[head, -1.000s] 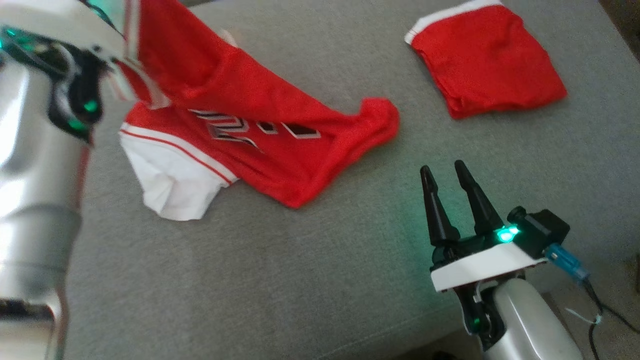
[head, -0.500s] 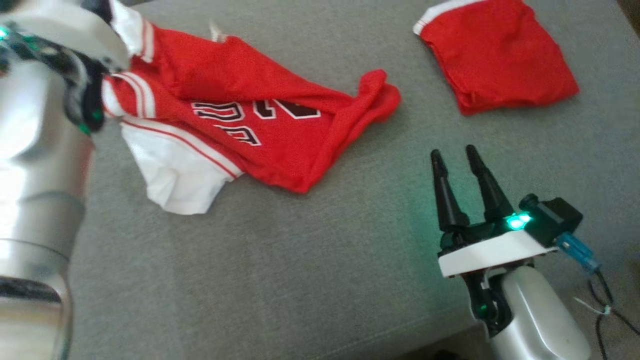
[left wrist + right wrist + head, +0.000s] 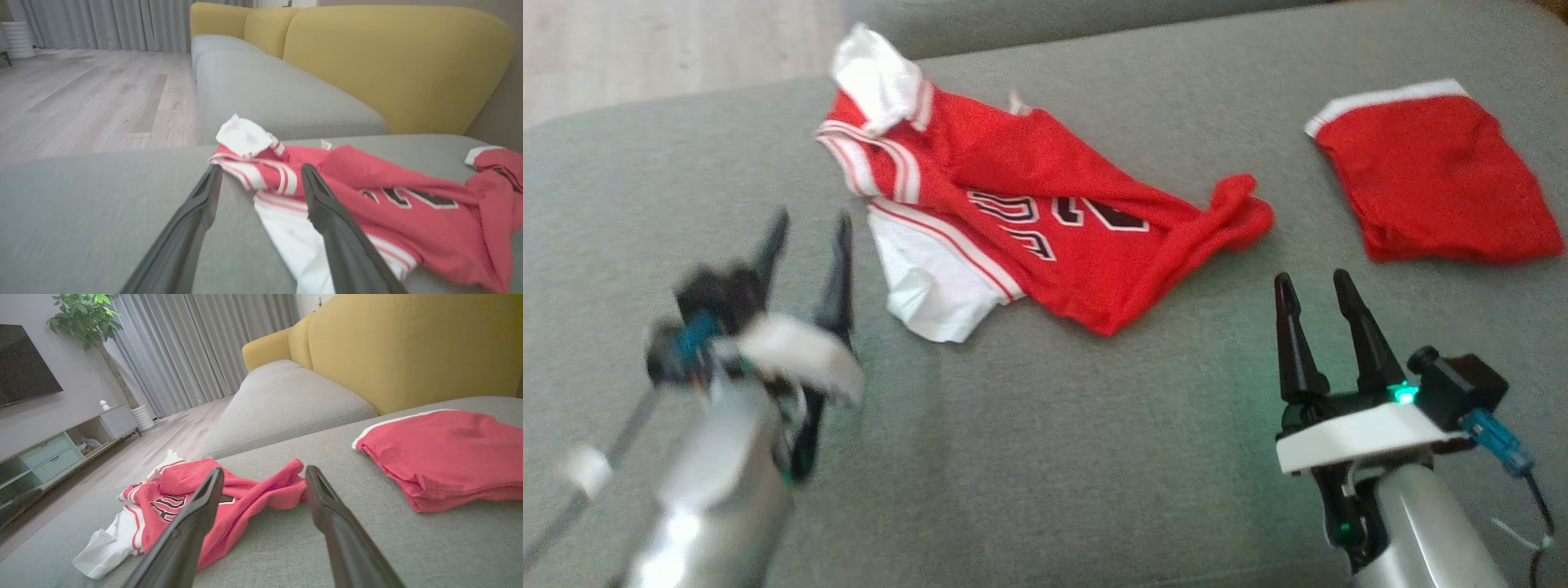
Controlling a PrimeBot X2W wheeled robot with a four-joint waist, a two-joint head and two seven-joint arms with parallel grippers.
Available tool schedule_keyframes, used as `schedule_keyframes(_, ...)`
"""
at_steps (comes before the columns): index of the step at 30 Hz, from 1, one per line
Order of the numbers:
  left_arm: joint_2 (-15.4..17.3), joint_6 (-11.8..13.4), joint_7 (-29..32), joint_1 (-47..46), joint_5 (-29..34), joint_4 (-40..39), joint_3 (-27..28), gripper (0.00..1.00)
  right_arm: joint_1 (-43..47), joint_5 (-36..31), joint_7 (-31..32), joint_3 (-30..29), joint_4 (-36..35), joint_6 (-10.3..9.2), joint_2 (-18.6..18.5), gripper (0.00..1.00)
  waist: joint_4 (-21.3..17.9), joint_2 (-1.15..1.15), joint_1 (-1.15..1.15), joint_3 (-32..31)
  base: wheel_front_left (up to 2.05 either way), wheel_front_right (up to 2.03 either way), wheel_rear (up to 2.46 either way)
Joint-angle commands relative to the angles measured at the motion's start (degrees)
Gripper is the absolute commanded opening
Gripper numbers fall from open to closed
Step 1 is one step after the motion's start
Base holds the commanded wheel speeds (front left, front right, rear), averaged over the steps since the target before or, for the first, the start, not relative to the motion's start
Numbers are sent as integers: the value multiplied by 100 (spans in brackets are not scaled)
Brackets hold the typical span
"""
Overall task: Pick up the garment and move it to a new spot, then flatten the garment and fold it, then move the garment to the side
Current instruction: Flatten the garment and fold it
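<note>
1. Sofa seat (image 3: 1045, 457): grey woven fabric, carrying all the items below. A mustard-yellow backrest (image 3: 392, 61) rises behind it; pale wood floor (image 3: 81, 94) lies past its left edge.

2. Jersey (image 3: 1045, 220): red mesh with white panels, red-and-white striped trim and black lettering outlined in white. It lies loose and crumpled, unfolded, on the far half of the seat, left of centre. One white corner is turned up near the far edge, a white panel points toward the near edge, and a bunched red end reaches toward the middle.

3. Folded red garment (image 3: 1429, 180): red with a white band, a compact stack near the far right corner, well apart from the jersey.

4. Left claw (image 3: 813, 219): blurred in the head view, over the left part of the seat, just beside the jersey's white panel. Fingers are spread wide and empty; contact with the cloth cannot be told.

5. Right claw (image 3: 1313, 280): near the near right corner, fingers parted and empty, pointing toward the far edge, apart from both garments.
</note>
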Motion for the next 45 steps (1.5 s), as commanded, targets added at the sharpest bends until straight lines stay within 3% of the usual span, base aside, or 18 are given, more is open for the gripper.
schedule_keyframes(1,185,149,-89,223,117,-380,130,100,-20,-67,-62,67,-167,-5,-15,100,263,0,1,-195,0,0,0)
schedule_keyframes(7,207,712,-104,1463,596,-1533,181,100,128,-96,-62,-36,-194,-5,-15,100,522,0,1,-256,0,0,0)
schedule_keyframes(12,145,899,-105,2007,723,-2021,251,100,111,-110,-62,-18,-179,-5,-15,100,562,0,1,-244,0,0,0)
schedule_keyframes(18,166,872,10,1929,866,-2086,95,100,74,-91,-62,63,-189,-5,-15,100,412,0,1,-130,0,0,0)
schedule_keyframes(28,8,626,722,1301,832,-1361,-194,100,-26,-62,-62,120,-246,-5,-15,100,-40,0,1,285,0,0,0)
schedule_keyframes(34,-20,657,614,822,770,-681,-45,100,-75,-17,-62,179,-290,-5,-15,100,-264,0,1,505,0,0,0)
schedule_keyframes(39,-83,495,493,494,690,-178,-10,100,-88,-20,-62,181,-323,-5,-15,100,-355,0,1,614,0,0,0)
schedule_keyframes(40,-98,429,477,447,652,-77,-2,66,-90,-21,-62,180,-329,-5,-15,100,-366,0,1,624,0,0,0)
schedule_keyframes(41,-97,389,432,400,644,19,0,0,-94,-20,-62,183,-332,-5,-15,100,-378,0,1,629,0,0,0)
schedule_keyframes(45,-120,336,148,276,580,264,103,0,-94,-31,-62,148,-305,-5,-15,100,-354,0,1,575,0,0,0)
